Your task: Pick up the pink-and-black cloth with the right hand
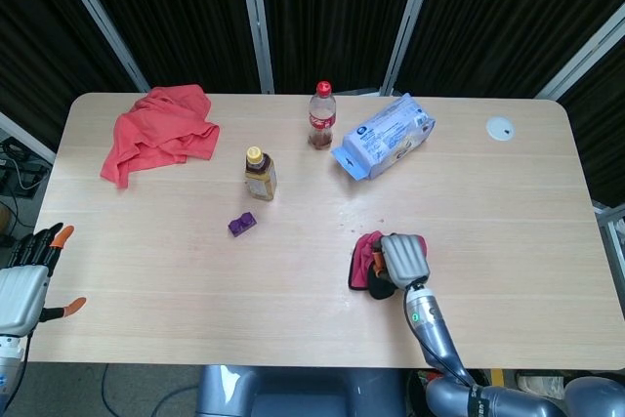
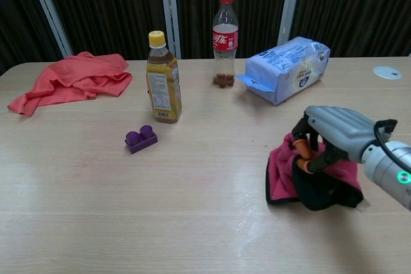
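The pink-and-black cloth (image 1: 364, 263) (image 2: 282, 174) is bunched up under my right hand (image 1: 403, 257) (image 2: 331, 134), right of the table's middle. The hand's fingers curl down into the cloth and grip it. In the chest view the cloth hangs in a clump from the fingers, its lower edge at or just above the tabletop; I cannot tell whether it touches. My left hand (image 1: 27, 275) hovers off the table's left front corner, fingers apart, holding nothing. It shows only in the head view.
A red cloth (image 1: 156, 129) (image 2: 70, 78) lies at the back left. A yellow-capped bottle (image 1: 259, 174) (image 2: 162, 78), a cola bottle (image 1: 321, 115) (image 2: 224, 40), a blue wipes pack (image 1: 384, 135) (image 2: 287, 68) and a purple block (image 1: 241, 225) (image 2: 140, 138) stand mid-table. A white disc (image 1: 500, 127) sits back right.
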